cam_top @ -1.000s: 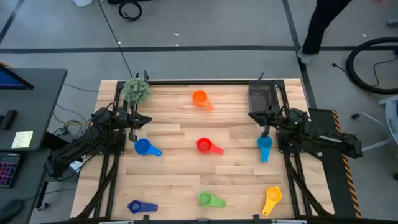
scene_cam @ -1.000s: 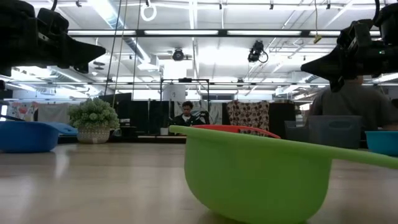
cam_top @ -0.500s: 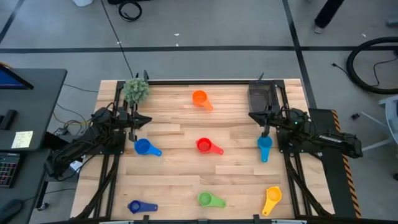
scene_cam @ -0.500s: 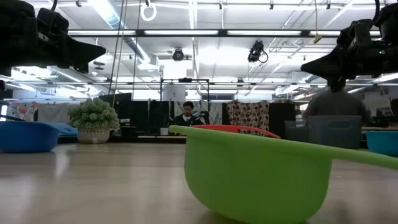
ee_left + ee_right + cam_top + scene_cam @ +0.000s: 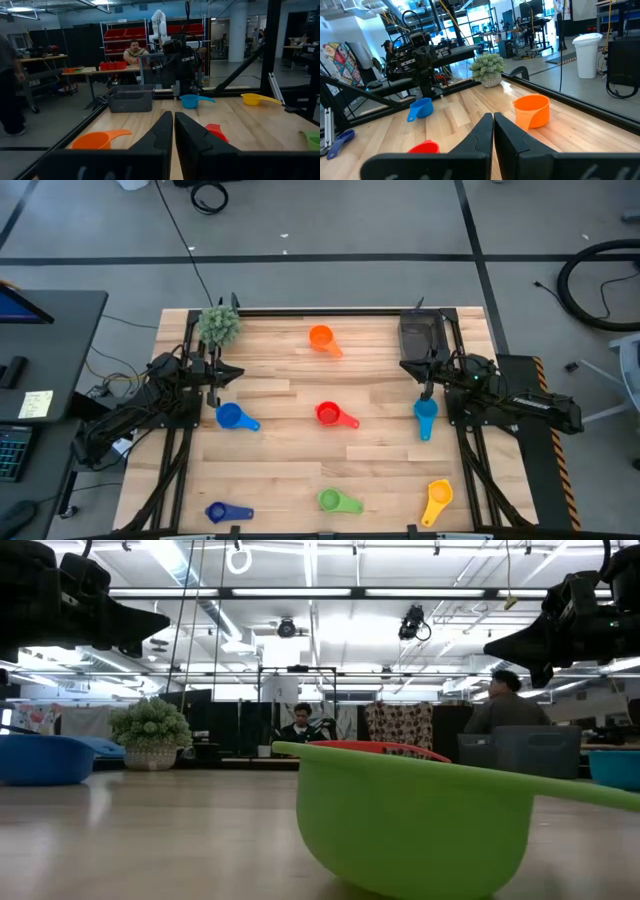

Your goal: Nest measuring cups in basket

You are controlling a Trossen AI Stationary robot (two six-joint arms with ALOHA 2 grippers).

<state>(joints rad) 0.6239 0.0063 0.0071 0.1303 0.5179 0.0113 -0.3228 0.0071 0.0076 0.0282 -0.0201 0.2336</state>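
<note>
Several measuring cups rest open side up on the wooden table: orange [image 5: 320, 337] at the far middle, red [image 5: 335, 415] in the centre, blue [image 5: 235, 418] at the left, light blue [image 5: 425, 418] at the right, and dark blue [image 5: 228, 512], green [image 5: 338, 501] and yellow [image 5: 436, 500] along the near edge. The dark grey basket [image 5: 422, 333] stands at the far right corner. My left gripper [image 5: 238, 373] hangs shut above the table's left side, beyond the blue cup. My right gripper [image 5: 405, 365] hangs shut just near of the basket.
A fuzzy green plant ball [image 5: 218, 326] sits at the far left corner. Black frame rails [image 5: 330, 310] run along the table's edges. People show in the room beyond the table [image 5: 505, 705]. Bare wood lies between the scattered cups.
A person beyond the table's far right corner has walked out of the high view. Both arms and all cups have kept still.
</note>
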